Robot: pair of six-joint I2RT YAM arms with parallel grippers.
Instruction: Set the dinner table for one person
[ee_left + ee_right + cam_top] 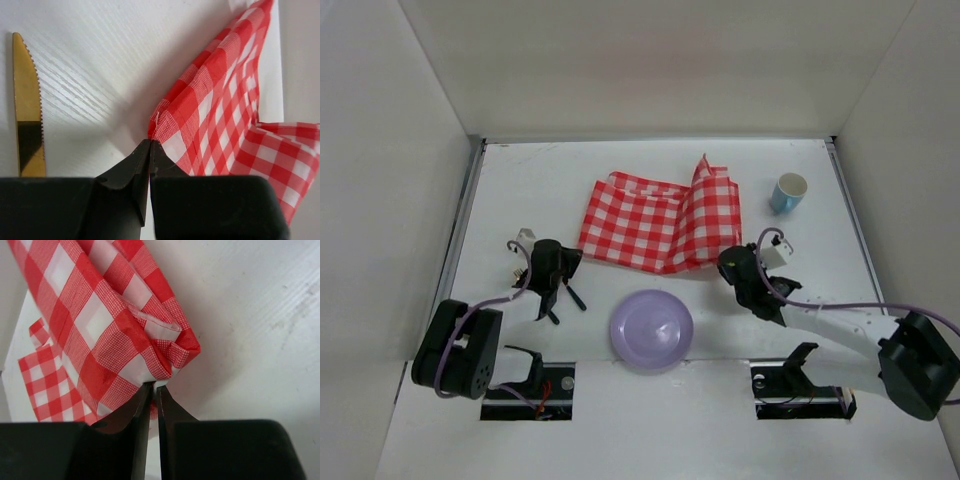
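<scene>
A red-and-white checked cloth [658, 222] lies crumpled and partly folded on the white dinner table [520, 190]. My left gripper [570, 260] is at the cloth's near left corner; in the left wrist view the gripper [151, 142] is shut with that corner [210, 100] pinched at its tips. My right gripper [728, 262] is at the near right corner; in the right wrist view the gripper [154, 386] is shut on a bunched fold of cloth [115, 335]. A purple plate [651, 329] sits at the near edge between the arms.
A light blue cup [788, 192] stands at the far right. A gold serrated knife [27, 115] lies on the table left of my left gripper. Metal rails run along both table sides, with white walls around.
</scene>
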